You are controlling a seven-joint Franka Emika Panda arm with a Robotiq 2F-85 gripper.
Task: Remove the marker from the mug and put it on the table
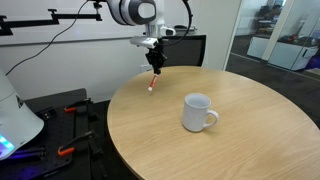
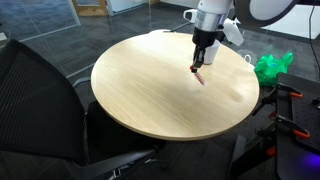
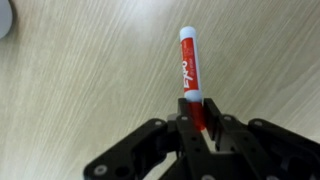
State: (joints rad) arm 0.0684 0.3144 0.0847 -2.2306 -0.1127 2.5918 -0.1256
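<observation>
So the fingers (image 3: 214,125) are pinching the red marker (image 1: 153,84) by one end. It's hanging tilted, low end just above the bench (image 1: 260,100), out toward the 10 o'clock side. The white mug (image 1: 198,112) is sitting upright at roughly 4 o'clock from it, well apart.

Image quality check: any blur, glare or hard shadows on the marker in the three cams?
Wrist view: marker fairly sharp, gripper close to the lens and soft. In both exterior views: even light, no strong glare on the table, marker tiny and low in detail.
</observation>
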